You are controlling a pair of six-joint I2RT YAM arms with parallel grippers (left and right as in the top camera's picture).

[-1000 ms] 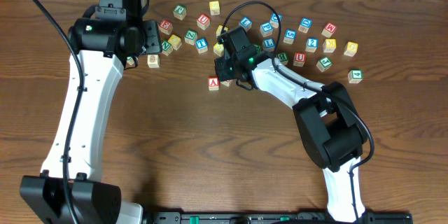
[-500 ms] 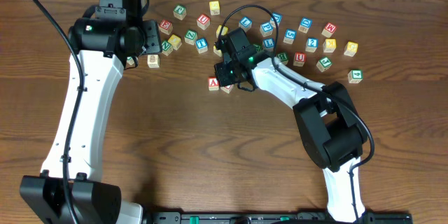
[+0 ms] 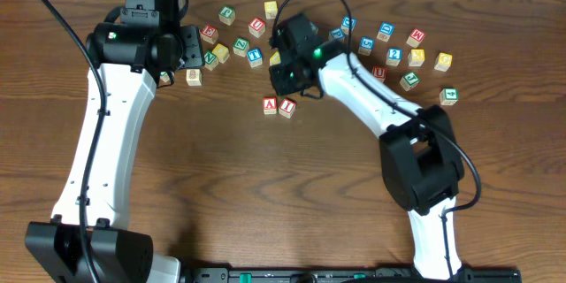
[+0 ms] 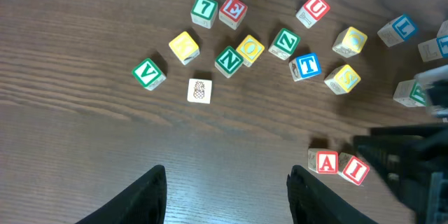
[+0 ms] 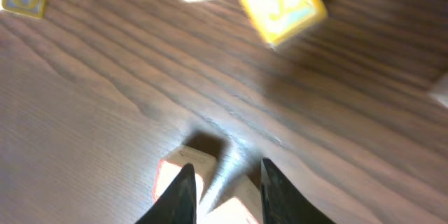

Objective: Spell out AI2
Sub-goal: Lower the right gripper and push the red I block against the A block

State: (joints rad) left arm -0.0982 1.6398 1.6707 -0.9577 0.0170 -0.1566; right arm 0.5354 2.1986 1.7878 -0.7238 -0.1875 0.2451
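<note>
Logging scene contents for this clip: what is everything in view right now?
A block: one, red letter, mid-table.
I block: one, red letter, right beside the A block.
Other character blocks: roughly twenty, red, blue, green, yellow, scattered along the far side.
Table: one, dark brown wood.
Left hand: one, black, open, empty, near the left-side blocks.
Right hand: one, black, open, empty, above the A and I pair.

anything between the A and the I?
Nothing. The A block and I block sit side by side with a small gap, clearest in the left wrist view.
</note>
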